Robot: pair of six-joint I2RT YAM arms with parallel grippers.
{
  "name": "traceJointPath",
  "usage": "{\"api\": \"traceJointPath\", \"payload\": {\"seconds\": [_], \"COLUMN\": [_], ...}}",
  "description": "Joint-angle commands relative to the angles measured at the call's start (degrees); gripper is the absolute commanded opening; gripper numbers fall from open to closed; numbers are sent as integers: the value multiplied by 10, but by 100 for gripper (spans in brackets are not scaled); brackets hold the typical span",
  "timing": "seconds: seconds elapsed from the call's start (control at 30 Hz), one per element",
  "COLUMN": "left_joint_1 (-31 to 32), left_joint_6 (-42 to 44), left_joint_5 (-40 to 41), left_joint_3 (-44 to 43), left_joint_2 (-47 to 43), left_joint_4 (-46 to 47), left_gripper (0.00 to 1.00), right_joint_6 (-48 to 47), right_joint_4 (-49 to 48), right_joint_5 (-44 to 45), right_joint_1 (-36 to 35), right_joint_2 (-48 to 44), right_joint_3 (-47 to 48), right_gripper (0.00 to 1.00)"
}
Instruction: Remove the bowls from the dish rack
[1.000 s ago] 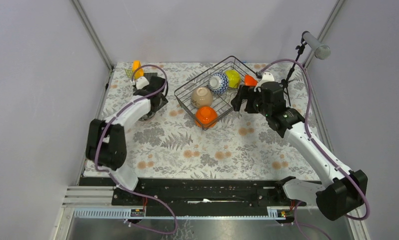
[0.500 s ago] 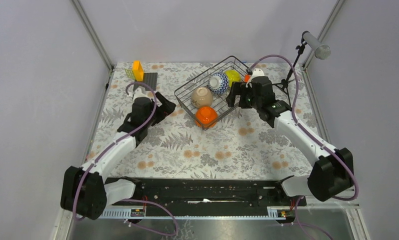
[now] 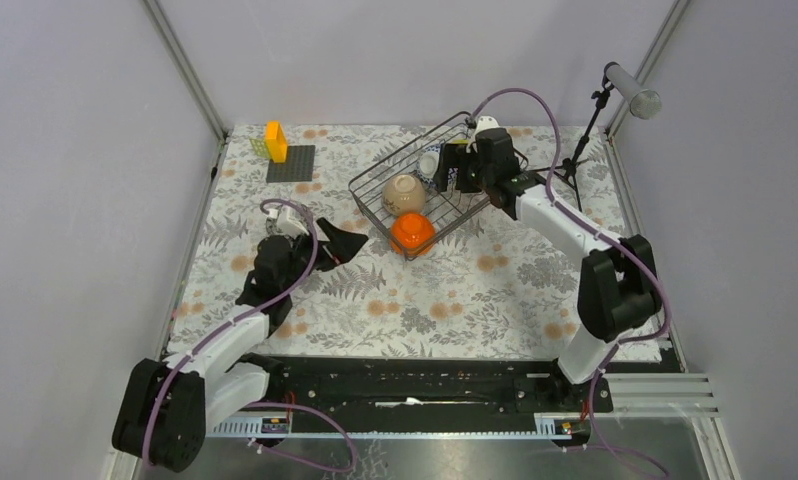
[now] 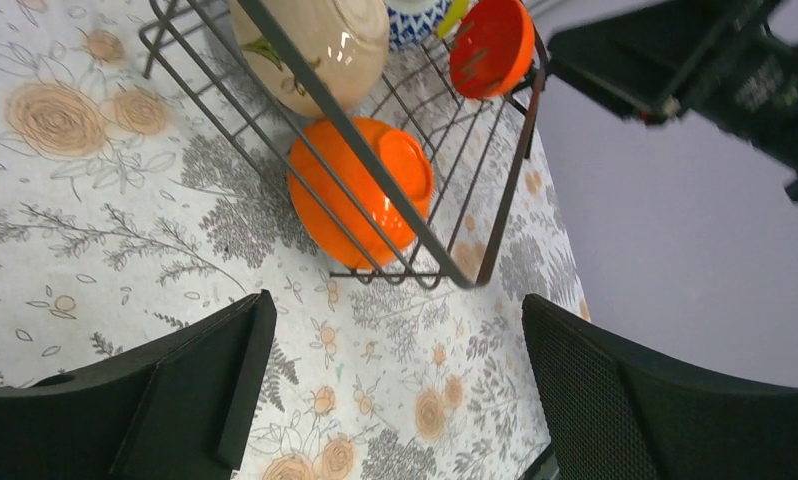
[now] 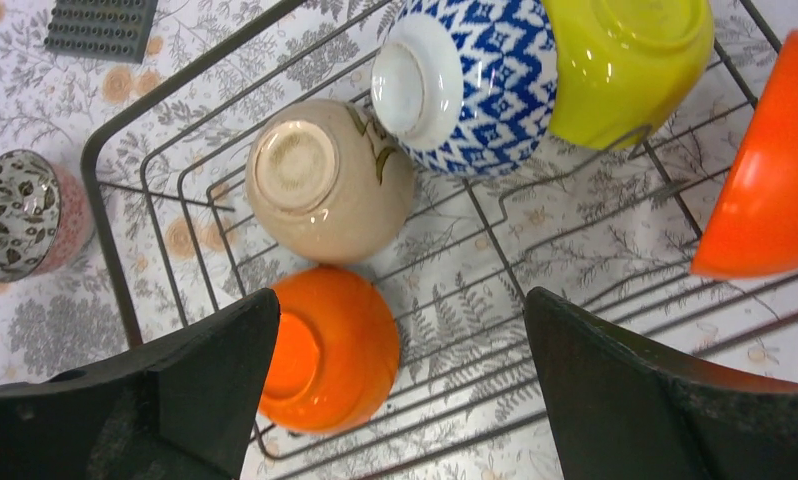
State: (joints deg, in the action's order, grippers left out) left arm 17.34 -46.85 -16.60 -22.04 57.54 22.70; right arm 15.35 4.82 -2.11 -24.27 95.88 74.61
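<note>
The dish rack (image 3: 405, 152) stands at the table's back centre. The right wrist view shows five bowls in it: blue-white (image 5: 465, 75), yellow-green (image 5: 625, 65), beige (image 5: 325, 180), and two orange ones (image 5: 330, 345) (image 5: 765, 170). The pink-red patterned bowl (image 5: 25, 215) sits upright on the cloth just left of the rack (image 5: 190, 75). My right gripper (image 3: 455, 170) hangs open over the rack's middle, holding nothing. My left gripper (image 3: 340, 243) is open and empty above the cloth near the rack's front-left corner; its view faces the near orange bowl (image 4: 360, 190) and the beige bowl (image 4: 320, 40).
An orange block (image 3: 275, 140) stands beside a flat dark square plate (image 3: 291, 163) at the back left. A microphone on a stand (image 3: 630, 90) rises at the back right. Grey walls close in both sides. The floral cloth (image 3: 455, 290) covers the table.
My left arm pulled back from the back left and swung toward the rack's front-left corner. My right arm moved left from the rack's right side to above its middle.
</note>
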Motion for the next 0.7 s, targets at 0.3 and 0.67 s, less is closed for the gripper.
{"api": "traceJointPath", "payload": {"seconds": [0.3, 0.67], "left_joint_1": [14, 14], "left_joint_6": [12, 4], "left_joint_5": [-91, -102], "left_joint_3": [111, 109], "left_joint_2": [16, 15], "left_joint_4": [276, 286], "left_gripper": [99, 99], "right_joint_6": [8, 16], "right_joint_4": [-22, -22], "right_joint_5": [-18, -11], "right_joint_1": [27, 52], "right_joint_2": [156, 225], "right_joint_3": [146, 207], "right_gripper": [99, 98]}}
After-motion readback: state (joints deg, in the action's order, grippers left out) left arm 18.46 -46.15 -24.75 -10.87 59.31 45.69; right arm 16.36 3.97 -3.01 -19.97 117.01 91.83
